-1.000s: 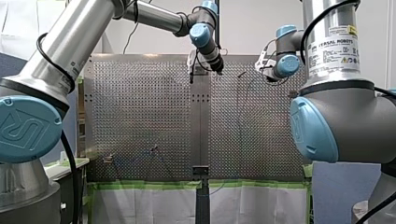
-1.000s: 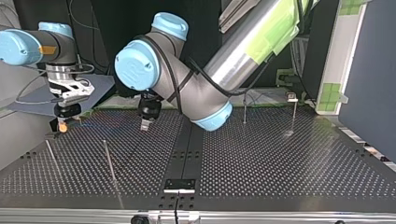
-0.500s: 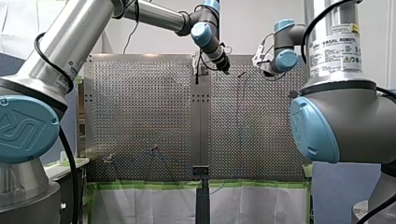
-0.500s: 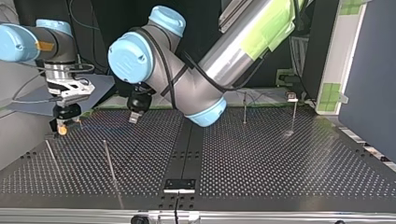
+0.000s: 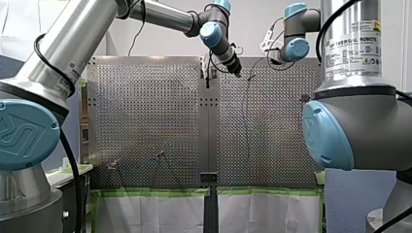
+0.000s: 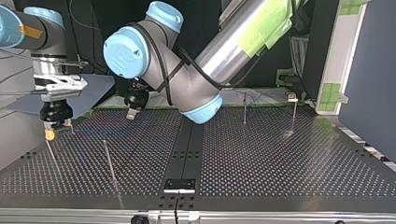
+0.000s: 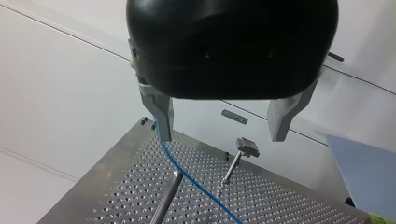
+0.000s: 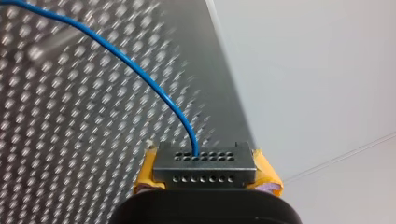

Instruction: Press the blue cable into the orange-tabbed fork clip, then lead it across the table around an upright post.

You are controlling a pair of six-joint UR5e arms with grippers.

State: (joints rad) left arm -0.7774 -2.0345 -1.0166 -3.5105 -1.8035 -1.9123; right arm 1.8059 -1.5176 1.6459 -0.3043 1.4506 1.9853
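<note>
Over perforated table [image 6: 280, 158], pinches blue cable [image 8: 192, 137] in yellow-padded right gripper [image 8: 205, 173], strand arcing away ahead, just beside one finger of wide-open, empty left gripper [image 7: 219, 127].

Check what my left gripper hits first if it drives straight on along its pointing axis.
With open, empty jaws, the left gripper would probably meet the perforated table, near the blue cable. Depth is unclear, so the cable could come first.
</note>
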